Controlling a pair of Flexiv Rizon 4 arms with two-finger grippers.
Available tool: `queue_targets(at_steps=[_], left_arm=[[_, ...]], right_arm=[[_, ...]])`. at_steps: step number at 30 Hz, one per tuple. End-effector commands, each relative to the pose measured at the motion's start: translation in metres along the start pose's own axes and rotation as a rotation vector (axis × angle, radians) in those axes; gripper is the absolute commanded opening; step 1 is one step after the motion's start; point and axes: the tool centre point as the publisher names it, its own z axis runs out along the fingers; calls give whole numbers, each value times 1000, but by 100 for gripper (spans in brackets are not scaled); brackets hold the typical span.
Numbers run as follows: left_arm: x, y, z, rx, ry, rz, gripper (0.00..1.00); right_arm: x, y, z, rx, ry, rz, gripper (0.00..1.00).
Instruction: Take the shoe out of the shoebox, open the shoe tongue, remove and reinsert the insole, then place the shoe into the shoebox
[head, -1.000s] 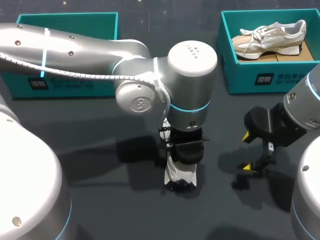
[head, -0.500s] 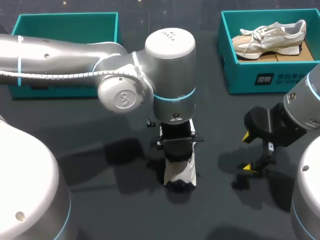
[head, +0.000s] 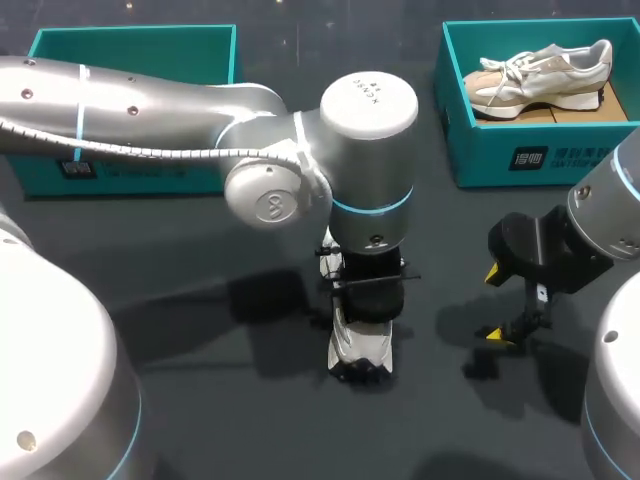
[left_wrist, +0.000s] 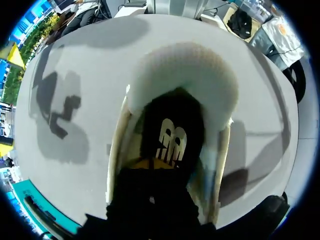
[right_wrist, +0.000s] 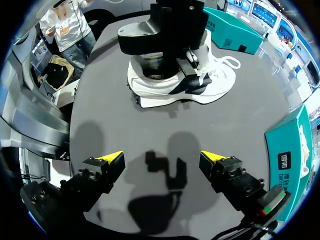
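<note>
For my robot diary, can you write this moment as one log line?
left arm: tip inside white shoe on table | right fingers: open, empty | other shoe: in shoebox

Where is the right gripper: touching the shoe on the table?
Apart. The right wrist view shows bare table between the right gripper and the shoe.

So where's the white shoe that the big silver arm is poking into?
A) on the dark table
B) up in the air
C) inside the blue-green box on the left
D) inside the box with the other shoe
A: the white shoe sits on the dark table, right under the end of the left arm, with tabletop all around it.
</note>
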Motion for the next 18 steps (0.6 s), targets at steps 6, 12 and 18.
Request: queue_targets(at_steps=[6, 12, 18], left_arm=[[14, -13, -50, -142, -149, 5, 0], [8, 0, -61, -192, -156, -18, 0], [1, 10, -62, -222, -138, -27, 0]], right_arm=[[2, 0, 0, 1, -4, 0, 100], [2, 0, 0, 1, -4, 0, 100], [2, 0, 0, 1, -4, 0, 100]])
